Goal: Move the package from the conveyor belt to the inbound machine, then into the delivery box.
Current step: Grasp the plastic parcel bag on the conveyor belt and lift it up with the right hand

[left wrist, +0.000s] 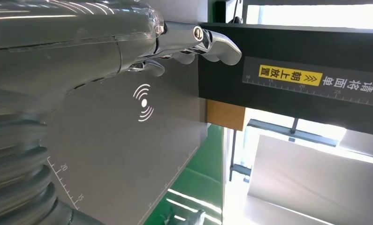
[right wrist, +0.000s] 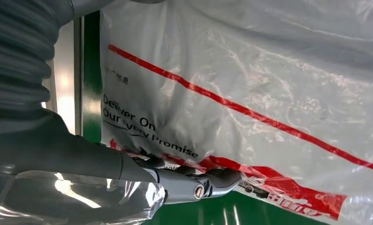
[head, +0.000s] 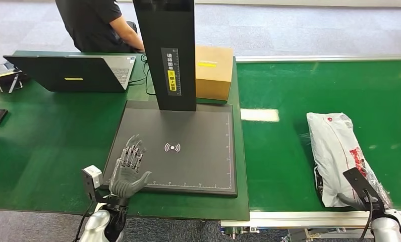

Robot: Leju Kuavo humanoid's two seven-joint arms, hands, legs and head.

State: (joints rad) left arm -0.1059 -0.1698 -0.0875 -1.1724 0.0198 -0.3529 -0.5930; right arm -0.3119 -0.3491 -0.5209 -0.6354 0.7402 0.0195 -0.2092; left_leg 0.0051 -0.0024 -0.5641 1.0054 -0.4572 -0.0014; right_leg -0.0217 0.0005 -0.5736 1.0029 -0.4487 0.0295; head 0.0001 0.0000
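Nearest me, the robot's right hand (right wrist: 184, 180) is closing its thumb and fingers on the near end of the white plastic courier package with red printing (head: 339, 154), which is lying lengthwise on the green conveyor belt (head: 289, 156). To the left, the left hand (head: 129, 169) is hovering with fingers spread, holding nothing, over the near-left corner of the dark grey flat scanning platform (head: 198, 151). Farther back, a brown cardboard box (head: 214, 70) is sitting beside the machine's black upright column (head: 170, 50), and a person in black (head: 100, 25) is sitting behind an open laptop (head: 72, 73).
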